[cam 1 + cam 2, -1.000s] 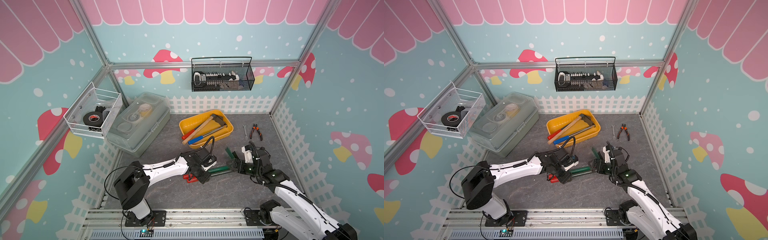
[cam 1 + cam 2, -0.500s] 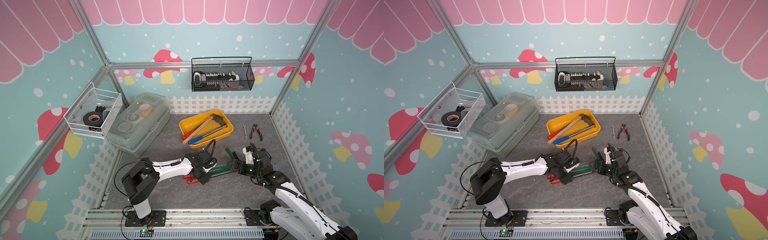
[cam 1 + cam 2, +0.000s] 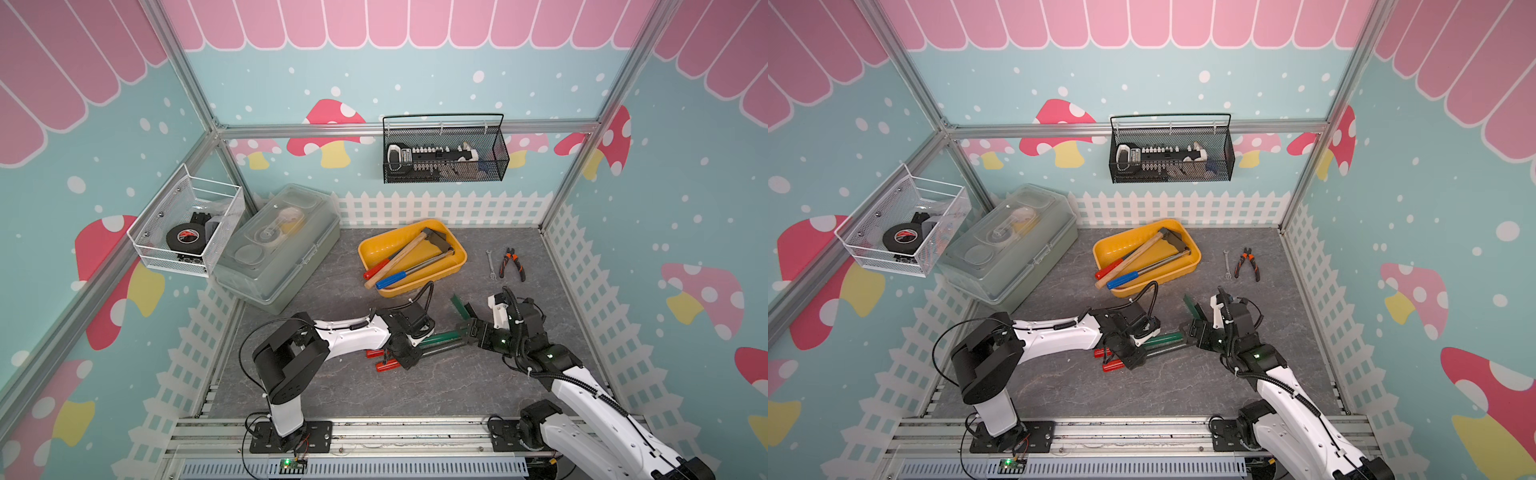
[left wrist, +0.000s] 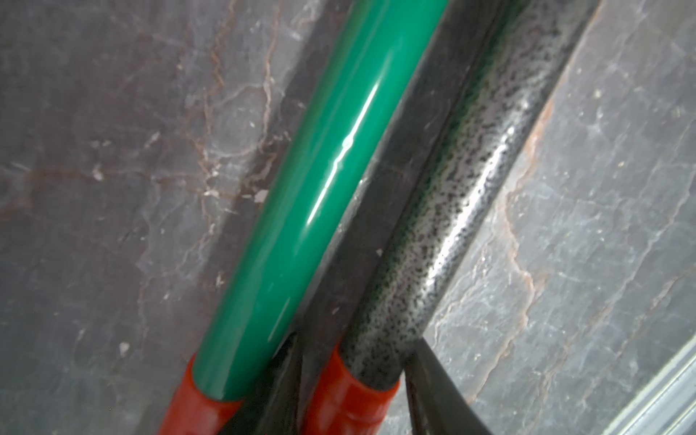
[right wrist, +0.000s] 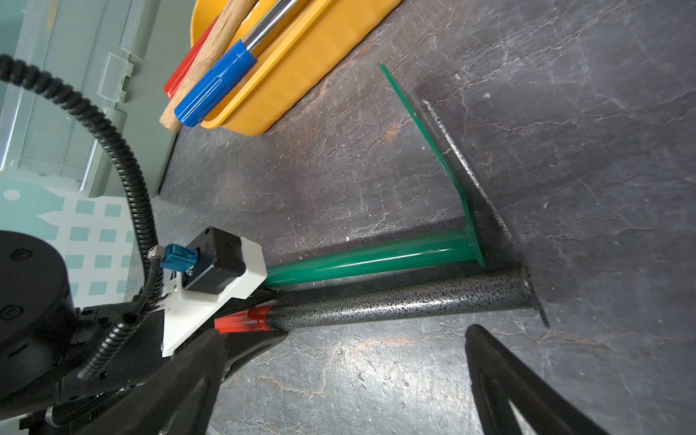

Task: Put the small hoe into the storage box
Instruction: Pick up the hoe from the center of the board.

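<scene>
The left arm has lowered, and the left gripper [image 3: 405, 355] has narrowed. Its fingers [image 4: 437, 391] now flank the handle of the grey small hoe [image 5: 395, 305], beside the green hoe [image 5: 361, 260]. Whether it is clamped I cannot tell. The small hoe lies outside the storage box [image 3: 432, 280], near its front wall. The right gripper [image 3: 471, 328] stands wide apart and empty. Lifting seems the next step.

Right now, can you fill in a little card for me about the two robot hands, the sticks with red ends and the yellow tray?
Left gripper: fingers either side of the speckled grey hoe, by its red grip; clamped or not, cannot tell
Right gripper: open, empty, near the hoe blades
Green hoe: on the floor, right beside the grey one
Yellow tray: holds long-handled tools; neither floor hoe inside
Nearby: pliers, wrench
</scene>
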`<action>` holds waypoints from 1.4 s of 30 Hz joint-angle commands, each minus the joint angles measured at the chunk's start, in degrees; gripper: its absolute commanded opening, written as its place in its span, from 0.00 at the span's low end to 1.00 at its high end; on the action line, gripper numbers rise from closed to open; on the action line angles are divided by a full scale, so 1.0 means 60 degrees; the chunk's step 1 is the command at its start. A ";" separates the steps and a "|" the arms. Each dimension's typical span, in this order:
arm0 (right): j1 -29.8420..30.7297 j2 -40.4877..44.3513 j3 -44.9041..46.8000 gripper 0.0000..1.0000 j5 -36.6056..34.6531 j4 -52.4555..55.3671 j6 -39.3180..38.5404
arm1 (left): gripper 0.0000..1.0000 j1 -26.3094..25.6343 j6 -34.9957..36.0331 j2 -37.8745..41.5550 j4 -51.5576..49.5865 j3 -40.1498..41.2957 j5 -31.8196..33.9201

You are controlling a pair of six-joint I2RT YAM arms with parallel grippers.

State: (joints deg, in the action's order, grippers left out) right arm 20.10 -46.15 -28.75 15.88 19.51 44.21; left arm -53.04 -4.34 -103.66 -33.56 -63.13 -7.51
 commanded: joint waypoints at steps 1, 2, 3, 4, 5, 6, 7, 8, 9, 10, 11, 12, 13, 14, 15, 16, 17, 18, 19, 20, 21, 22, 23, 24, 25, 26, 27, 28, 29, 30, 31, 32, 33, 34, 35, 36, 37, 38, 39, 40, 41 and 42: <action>-0.0076 0.0173 0.0179 0.99 -0.0156 0.0085 0.0118 | 0.44 -0.0094 0.0064 -0.0323 0.0042 -0.0256 0.0211; -0.0083 0.0200 0.0186 0.99 -0.0167 0.0121 0.0118 | 0.44 -0.0107 0.0078 -0.0352 0.0042 -0.0288 0.0220; -0.0105 0.0242 0.0188 0.99 -0.0182 0.0143 0.0118 | 0.44 -0.0111 0.0094 -0.0396 0.0042 -0.0307 0.0222; -0.0112 0.0263 0.0183 0.99 -0.0201 0.0183 0.0103 | 0.44 -0.0104 0.0093 -0.0432 0.0034 -0.0318 0.0211; -0.0127 0.0292 0.0194 0.99 -0.0200 0.0216 0.0092 | 0.44 -0.0103 0.0093 -0.0466 0.0039 -0.0335 0.0199; -0.0149 0.0321 0.0201 0.99 -0.0203 0.0243 0.0088 | 0.43 -0.0125 0.0094 -0.0505 0.0049 -0.0351 0.0211; -0.0171 0.0352 0.0204 0.99 -0.0199 0.0278 0.0074 | 0.43 -0.0125 0.0093 -0.0545 0.0049 -0.0365 0.0213; -0.0185 0.0375 0.0195 0.99 -0.0197 0.0306 0.0072 | 0.42 -0.0139 0.0106 -0.0583 0.0051 -0.0364 0.0226; -0.0200 0.0403 0.0195 0.99 -0.0212 0.0330 0.0074 | 0.41 -0.0153 0.0108 -0.0635 0.0047 -0.0375 0.0240; -0.0211 0.0420 0.0207 0.99 -0.0215 0.0351 0.0070 | 0.39 -0.0168 0.0108 -0.0664 0.0058 -0.0380 0.0249; -0.0228 0.0442 0.0220 0.99 -0.0215 0.0354 0.0073 | 0.38 -0.0183 0.0122 -0.0682 0.0049 -0.0389 0.0263; -0.0242 0.0455 0.0225 0.99 -0.0215 0.0374 0.0081 | 0.35 -0.0199 0.0135 -0.0711 0.0055 -0.0393 0.0306; -0.0258 0.0475 0.0233 0.99 -0.0215 0.0374 0.0095 | 0.34 -0.0211 0.0150 -0.0726 0.0048 -0.0394 0.0326; -0.0270 0.0476 0.0222 0.99 -0.0198 0.0377 0.0103 | 0.34 -0.0224 0.0152 -0.0741 0.0056 -0.0413 0.0344; -0.0273 0.0485 0.0222 0.99 -0.0213 0.0382 0.0103 | 0.32 -0.0242 0.0179 -0.0763 0.0048 -0.0429 0.0373; -0.0283 0.0500 0.0224 0.99 -0.0215 0.0405 0.0103 | 0.29 -0.0255 0.0208 -0.0805 0.0056 -0.0459 0.0386; -0.0288 0.0525 0.0213 0.99 -0.0215 0.0422 0.0103 | 0.28 -0.0257 0.0238 -0.0836 0.0053 -0.0471 0.0387; -0.0302 0.0535 0.0222 0.99 -0.0215 0.0426 0.0103 | 0.28 -0.0271 0.0267 -0.0872 0.0049 -0.0493 0.0400; -0.0319 0.0533 0.0209 0.99 -0.0215 0.0440 0.0103 | 0.27 -0.0294 0.0290 -0.0909 0.0041 -0.0532 0.0420; -0.0317 0.0537 0.0202 0.99 -0.0215 0.0458 0.0103 | 0.27 -0.0308 0.0312 -0.0931 0.0045 -0.0537 0.0456; -0.0332 0.0531 0.0193 0.99 -0.0200 0.0469 0.0103 | 0.27 -0.0337 0.0326 -0.0959 0.0042 -0.0554 0.0524; -0.0345 0.0529 0.0193 0.99 -0.0193 0.0486 0.0103 | 0.27 -0.0357 0.0341 -0.0976 0.0041 -0.0559 0.0535; -0.0347 0.0537 0.0186 0.99 -0.0200 0.0497 0.0090 | 0.26 -0.0384 0.0357 -0.1001 0.0041 -0.0588 0.0547; -0.0359 0.0535 0.0179 0.99 -0.0199 0.0520 0.0085 | 0.24 -0.0404 0.0357 -0.1018 0.0036 -0.0607 0.0583; -0.0361 0.0542 0.0163 0.99 -0.0204 0.0539 0.0088 | 0.22 -0.0430 0.0364 -0.1033 0.0011 -0.0618 0.0584; -0.0370 0.0544 0.0181 0.99 -0.0200 0.0544 0.0103 | 0.20 -0.0459 0.0371 -0.1049 -0.0002 -0.0638 0.0595; -0.0375 0.0545 0.0195 0.99 -0.0186 0.0557 0.0125 | 0.19 -0.0487 0.0372 -0.1049 -0.0006 -0.0655 0.0626; -0.0389 0.0557 0.0201 0.98 -0.0186 0.0557 0.0143 | 0.19 -0.0514 0.0386 -0.1049 -0.0029 -0.0668 0.0639; -0.0391 0.0566 0.0220 0.99 -0.0186 0.0581 0.0189 | 0.17 -0.0531 0.0408 -0.1049 -0.0065 -0.0716 0.0685; -0.0412 0.0585 0.0249 0.99 -0.0197 0.0589 0.0265 | 0.16 -0.0567 0.0428 -0.1049 -0.0124 -0.0764 0.0728; -0.0405 0.0611 0.0301 0.99 -0.0211 0.0586 0.0344 | 0.13 -0.0582 0.0444 -0.1049 -0.0186 -0.0806 0.0743; -0.0416 0.0626 0.0351 0.99 -0.0226 0.0582 0.0481 | 0.10 -0.0614 0.0472 -0.1036 -0.0239 -0.0855 0.0762; -0.0420 0.0651 0.0420 0.99 -0.0244 0.0573 0.0664 | 0.09 -0.0637 0.0501 -0.1009 -0.0285 -0.0912 0.0775; -0.0434 0.0663 0.0504 0.98 -0.0244 0.0561 0.0849 | 0.08 -0.0670 0.0518 -0.0984 -0.0334 -0.0952 0.0811; -0.0427 0.0680 0.0624 0.99 -0.0195 0.0500 0.1110 | 0.06 -0.0700 0.0544 -0.0962 -0.0392 -0.1015 0.0853; -0.0434 0.0690 0.0781 0.98 -0.0084 0.0355 0.1335 | 0.03 -0.0731 0.0540 -0.0933 -0.0461 -0.1084 0.0843; -0.0435 0.0712 0.0888 0.98 0.0005 0.0251 0.1519 | 0.01 -0.0749 0.0561 -0.0910 -0.0514 -0.1142 0.0836; -0.0434 0.0731 0.1006 0.98 0.0053 0.0153 0.1680 | 0.00 -0.0776 0.0569 -0.0874 -0.0583 -0.1206 0.0826; -0.0434 0.0777 0.1089 0.97 0.0042 0.0135 0.1824 | 0.00 -0.0790 0.0577 -0.0847 -0.0651 -0.1272 0.0787; -0.0431 0.0812 0.1147 0.97 0.0035 0.0146 0.1919 | 0.00 -0.0810 0.0573 -0.0819 -0.0690 -0.1319 0.0757; -0.0435 0.0860 0.1206 0.97 0.0034 0.0133 0.2019 | 0.00 -0.0802 0.0562 -0.0779 -0.0718 -0.1381 0.0675; -0.0435 0.0887 0.1270 0.96 0.0042 0.0133 0.2132 | 0.00 -0.0802 0.0549 -0.0744 -0.0760 -0.1443 0.0543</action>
State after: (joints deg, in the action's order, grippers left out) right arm 17.87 -41.91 -21.93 15.73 21.41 52.80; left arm -57.65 -1.06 -108.03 -35.70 -69.60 -4.54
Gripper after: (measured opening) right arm 0.964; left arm 0.242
